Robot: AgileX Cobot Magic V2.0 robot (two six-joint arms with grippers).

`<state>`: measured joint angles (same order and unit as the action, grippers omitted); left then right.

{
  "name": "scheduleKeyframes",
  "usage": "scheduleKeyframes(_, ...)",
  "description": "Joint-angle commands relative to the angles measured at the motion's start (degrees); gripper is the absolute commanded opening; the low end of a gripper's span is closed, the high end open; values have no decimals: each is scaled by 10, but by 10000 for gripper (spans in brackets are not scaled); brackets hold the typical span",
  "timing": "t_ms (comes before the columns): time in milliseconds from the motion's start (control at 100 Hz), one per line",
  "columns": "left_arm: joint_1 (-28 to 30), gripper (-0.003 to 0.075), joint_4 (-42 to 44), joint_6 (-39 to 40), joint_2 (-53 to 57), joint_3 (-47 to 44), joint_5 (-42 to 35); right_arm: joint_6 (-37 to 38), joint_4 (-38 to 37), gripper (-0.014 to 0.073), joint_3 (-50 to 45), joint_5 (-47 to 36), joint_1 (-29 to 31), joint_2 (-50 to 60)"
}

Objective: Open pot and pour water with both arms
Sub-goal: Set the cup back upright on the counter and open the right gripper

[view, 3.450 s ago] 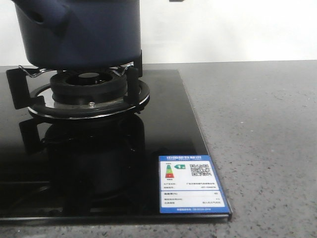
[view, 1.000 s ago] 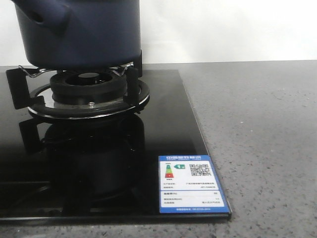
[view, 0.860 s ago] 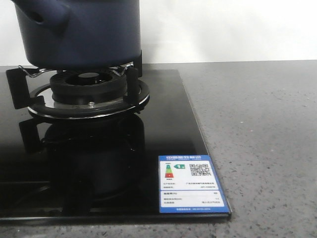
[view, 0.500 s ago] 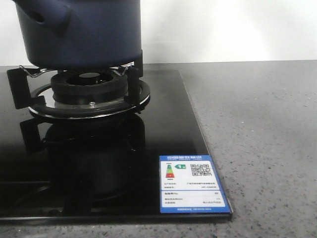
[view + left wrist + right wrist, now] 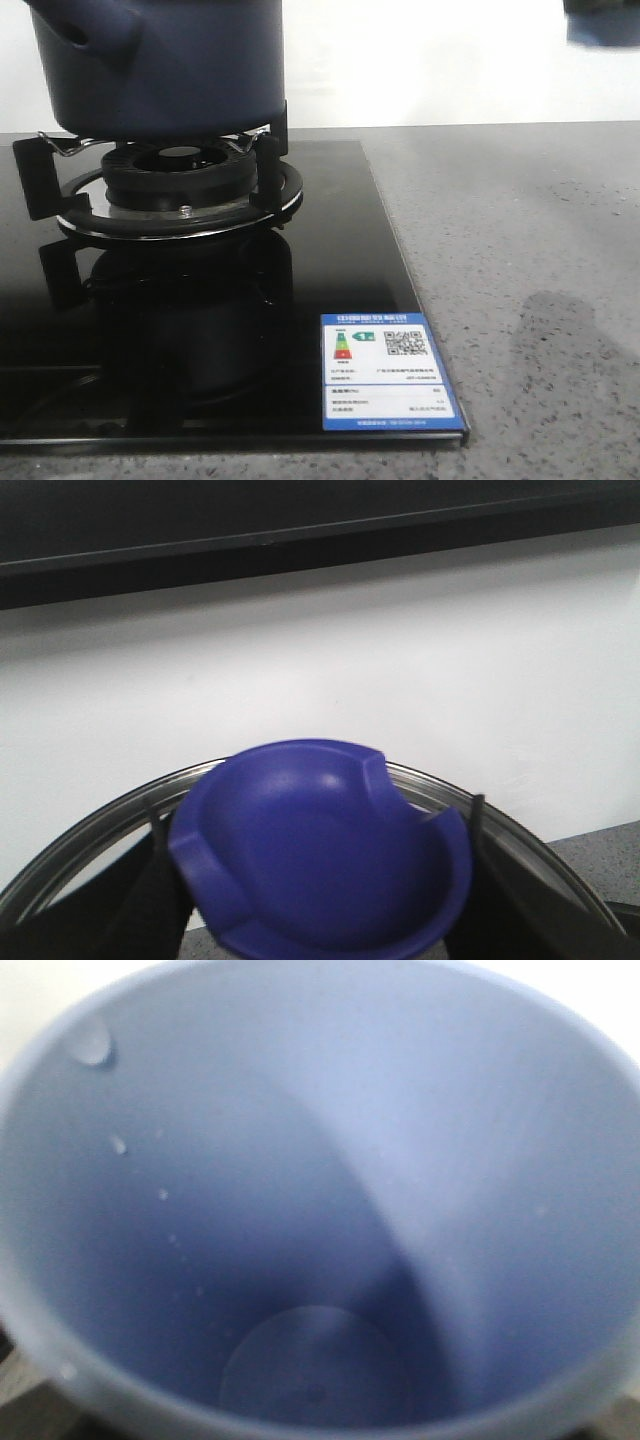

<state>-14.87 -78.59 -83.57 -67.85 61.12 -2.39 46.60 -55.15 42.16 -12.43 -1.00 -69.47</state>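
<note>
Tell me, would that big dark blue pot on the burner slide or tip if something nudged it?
The pot probably resists tipping: it looks wide and squat. It could skid, though, since its smooth base rests only on the narrow prongs of the burner stand. It looks fairly heavy, but its contents are hidden.

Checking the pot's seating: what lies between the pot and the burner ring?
In the front view, black pan-support prongs hold the pot above the burner ring.
</note>
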Motion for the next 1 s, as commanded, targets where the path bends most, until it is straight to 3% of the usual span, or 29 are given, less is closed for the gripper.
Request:
scheduleKeyframes(0,-1,348,-1,6,18,19,-13,3,-1,243,-16,-74,22,13)
scheduleKeyframes(360,-1,348,-1,6,18,19,-13,-58,-2,243,-60,-213,77,-49)
scheduleKeyframes(990,-1,348,-1,6,18,19,-13,-82,-2,243,-60,-207,79,-115)
